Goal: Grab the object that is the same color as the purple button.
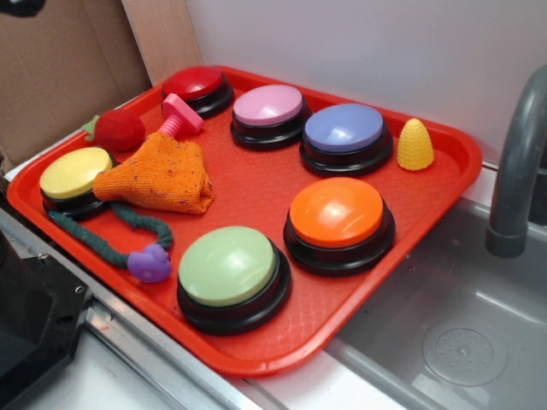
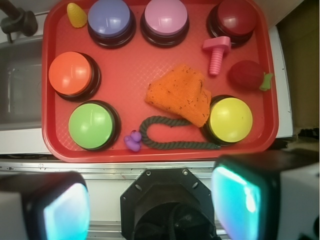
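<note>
Red tray (image 1: 256, 184), set beside a sink (image 1: 461, 333). Contents in the exterior view, left to right:

- Yellow button (image 1: 75, 173), near the tray's left corner. Black base.
- Red toy (image 1: 118, 130) with a green leaf, behind the yellow button.
- Orange cloth (image 1: 158, 177), bunched, its edge lapping the yellow button.
- Green rope (image 1: 111, 224), a loop lying in front of the cloth.
- Purple toy (image 1: 150, 263), the task's thing. Small, lumpy, glossy. Lies at the tray's near rim, touching the rope's right end, just left of the green button. In the wrist view (image 2: 133, 141) its long axis runs slantwise, from upper right to lower left; which end is the front cannot be told.
- Pink bolt (image 1: 178, 116), threaded end up against the cloth's far tip.
- Red button (image 1: 197, 85), far corner.
- Green button (image 1: 228, 269), near edge.
- Pink button (image 1: 268, 109), far row.
- Orange button (image 1: 338, 218), centre right.
- Purple button (image 1: 345, 130), far row, between the pink button and the corn.
- Yellow corn (image 1: 415, 144), upright, far right.

Gripper (image 2: 150, 210): seen in the wrist view only, off the tray, below its near rim. Two pale fingers (image 2: 240, 197) stand wide apart with nothing between them.
</note>
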Tool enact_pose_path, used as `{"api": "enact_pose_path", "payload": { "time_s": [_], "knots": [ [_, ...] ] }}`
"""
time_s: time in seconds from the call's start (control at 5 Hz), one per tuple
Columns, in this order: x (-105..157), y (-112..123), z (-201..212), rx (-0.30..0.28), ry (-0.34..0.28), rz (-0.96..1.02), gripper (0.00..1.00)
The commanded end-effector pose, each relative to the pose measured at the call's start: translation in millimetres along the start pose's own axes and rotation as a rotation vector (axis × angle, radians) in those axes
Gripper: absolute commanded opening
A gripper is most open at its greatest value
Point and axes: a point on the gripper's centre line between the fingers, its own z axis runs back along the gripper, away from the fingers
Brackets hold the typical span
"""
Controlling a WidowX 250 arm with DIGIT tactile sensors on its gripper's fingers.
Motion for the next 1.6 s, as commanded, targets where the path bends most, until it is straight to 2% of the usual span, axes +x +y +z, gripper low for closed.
{"api": "enact_pose_path", "payload": {
  "time_s": [0.0,0.2,0.4,0.6,0.8,1.0,1.2,1.4],
  "knots": [
    [0.0,0.0,0.0,0.000,0.000,0.000,1.00],
    [1.1,-2.6,-14.0,-0.051,-0.033,-0.248,1.00],
    [5.1,-12.0,-36.7,0.033,-0.070,-0.482,1.00],
    [9.7,-18.1,-66.3,-0.011,-0.066,-0.679,1.00],
    [8.2,-30.0,-93.9,0.070,-0.104,-0.760,1.00],
    [4.7,-30.5,-119.5,0.046,-0.133,-0.776,1.00],
    [5.4,-35.8,-141.5,-0.014,-0.119,-0.823,1.00],
    [3.5,-34.6,-159.9,-0.036,-0.088,-0.866,1.00]
  ]
}}
